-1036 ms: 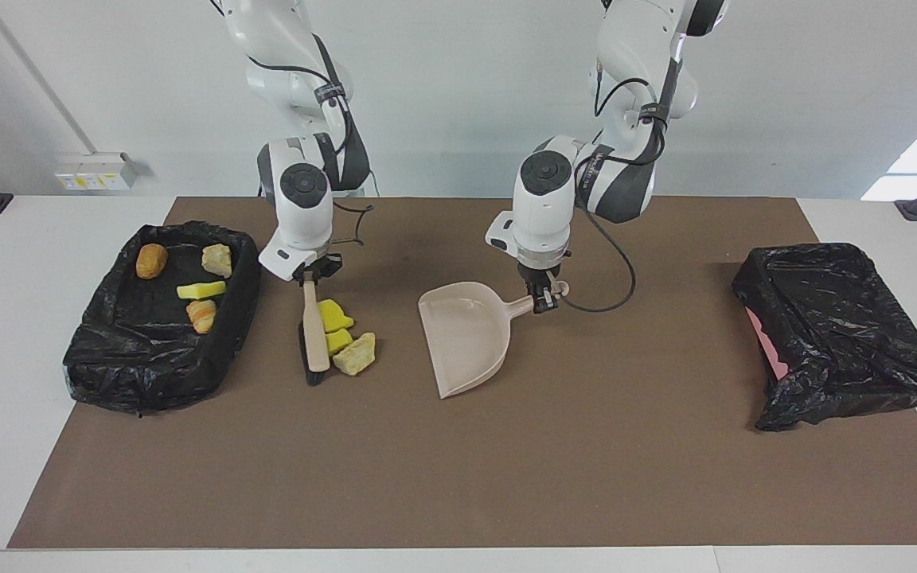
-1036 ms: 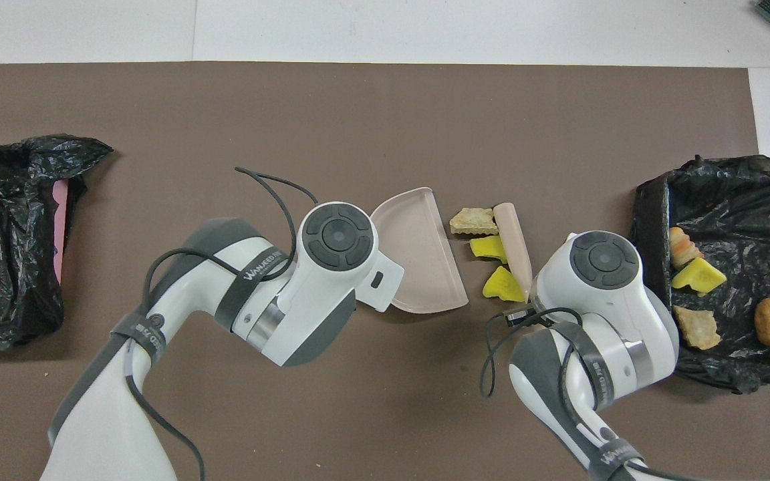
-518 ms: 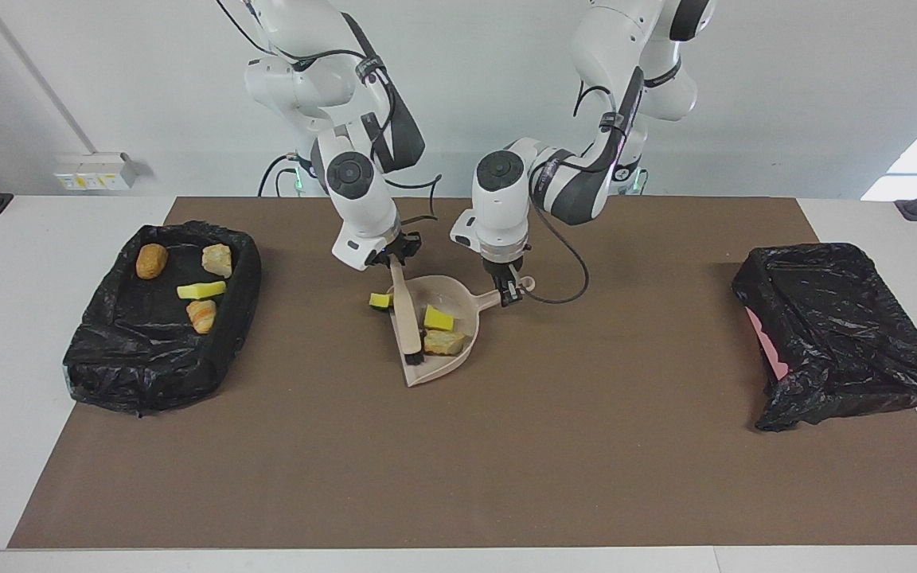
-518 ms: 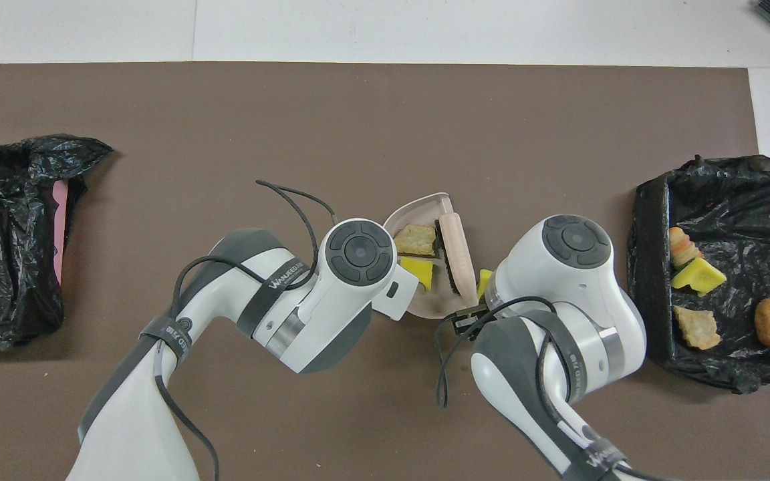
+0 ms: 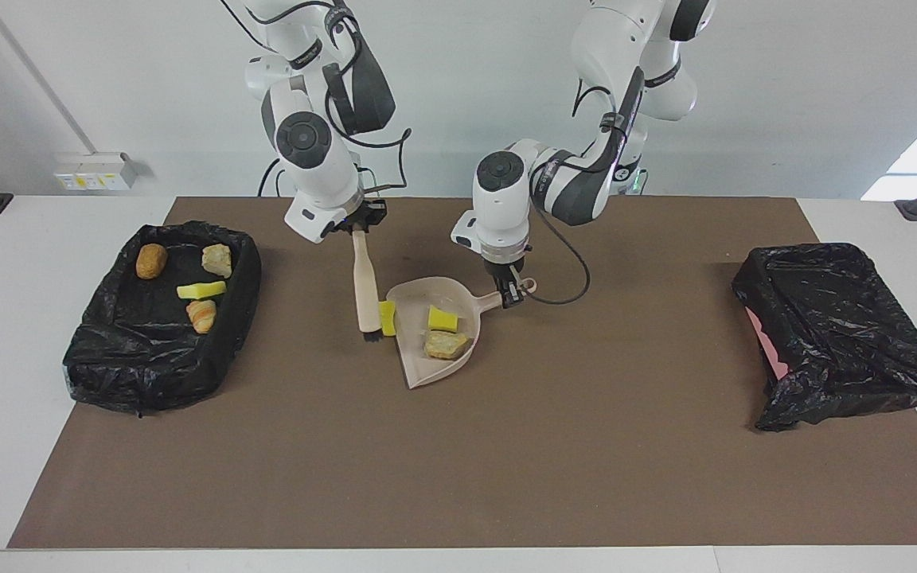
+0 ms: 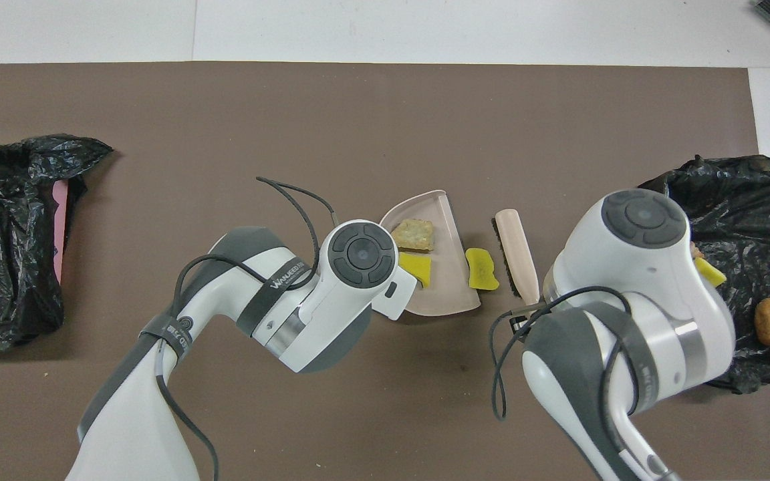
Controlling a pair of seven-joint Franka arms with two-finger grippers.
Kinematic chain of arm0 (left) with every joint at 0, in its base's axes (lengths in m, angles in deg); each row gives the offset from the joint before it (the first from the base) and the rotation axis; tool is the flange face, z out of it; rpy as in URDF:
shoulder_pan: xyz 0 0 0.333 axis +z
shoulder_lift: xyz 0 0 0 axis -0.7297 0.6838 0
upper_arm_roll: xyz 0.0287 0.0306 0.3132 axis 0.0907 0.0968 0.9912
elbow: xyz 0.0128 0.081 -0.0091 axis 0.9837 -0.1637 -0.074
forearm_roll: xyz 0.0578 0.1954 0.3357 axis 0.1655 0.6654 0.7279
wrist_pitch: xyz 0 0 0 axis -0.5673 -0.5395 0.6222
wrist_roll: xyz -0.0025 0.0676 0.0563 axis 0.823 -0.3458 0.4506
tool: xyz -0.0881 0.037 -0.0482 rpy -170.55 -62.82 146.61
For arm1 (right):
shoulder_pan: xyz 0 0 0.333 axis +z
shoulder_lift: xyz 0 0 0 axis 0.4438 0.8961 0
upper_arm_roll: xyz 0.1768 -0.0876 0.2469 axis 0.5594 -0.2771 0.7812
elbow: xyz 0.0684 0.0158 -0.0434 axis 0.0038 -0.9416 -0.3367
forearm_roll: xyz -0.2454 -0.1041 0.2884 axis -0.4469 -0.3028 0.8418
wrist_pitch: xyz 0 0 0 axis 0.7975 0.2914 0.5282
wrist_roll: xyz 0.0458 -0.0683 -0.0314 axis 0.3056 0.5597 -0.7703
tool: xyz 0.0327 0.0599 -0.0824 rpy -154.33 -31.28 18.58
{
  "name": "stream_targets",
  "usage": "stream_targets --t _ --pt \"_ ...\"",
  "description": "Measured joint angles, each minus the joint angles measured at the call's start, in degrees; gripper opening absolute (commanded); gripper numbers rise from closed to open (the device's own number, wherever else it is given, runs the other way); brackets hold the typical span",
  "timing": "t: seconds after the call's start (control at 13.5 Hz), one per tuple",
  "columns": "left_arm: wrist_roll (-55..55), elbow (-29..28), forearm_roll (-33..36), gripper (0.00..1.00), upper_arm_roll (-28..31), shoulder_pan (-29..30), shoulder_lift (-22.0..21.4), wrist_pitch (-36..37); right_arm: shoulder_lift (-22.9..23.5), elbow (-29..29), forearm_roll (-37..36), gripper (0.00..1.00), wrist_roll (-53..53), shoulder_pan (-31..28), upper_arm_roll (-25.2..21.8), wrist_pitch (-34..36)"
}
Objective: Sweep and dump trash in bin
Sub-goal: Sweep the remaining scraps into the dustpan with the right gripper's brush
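1. Right gripper point(image 5: 357, 231) is squeezing the beige plastic brush point(image 5: 363, 282), readying another push at the yellow sponge scrap point(image 5: 387, 317) lying outside.
2. Left gripper point(image 5: 513, 294) is gripping the beige plastic dustpan point(image 5: 431, 362) flat, keeping two scraps point(image 5: 446, 344) inside.

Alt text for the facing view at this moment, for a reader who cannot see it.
On a brown mat, the left pincer holds a beige dustpan by its handle, with a yellow sponge piece and a tan lump inside. The right pincer holds a brush beside a second yellow piece at the pan's mouth. Black-lined bins sit at both table ends, one holding four scraps.
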Motion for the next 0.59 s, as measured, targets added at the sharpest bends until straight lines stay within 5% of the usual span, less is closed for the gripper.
stream_targets --t 0.3,0.59 --pt "0.05 0.01 3.89 0.0 -0.12 -0.81 -0.06 2.06 0.34 -8.27 -1.21 0.0 -1.16 1.48 0.19 -7.1" --pt "0.05 0.01 4.01 0.0 -0.15 -0.85 -0.08 2.35 0.37 -7.37 12.33 0.0 -4.4 2.27 0.27 -7.3"
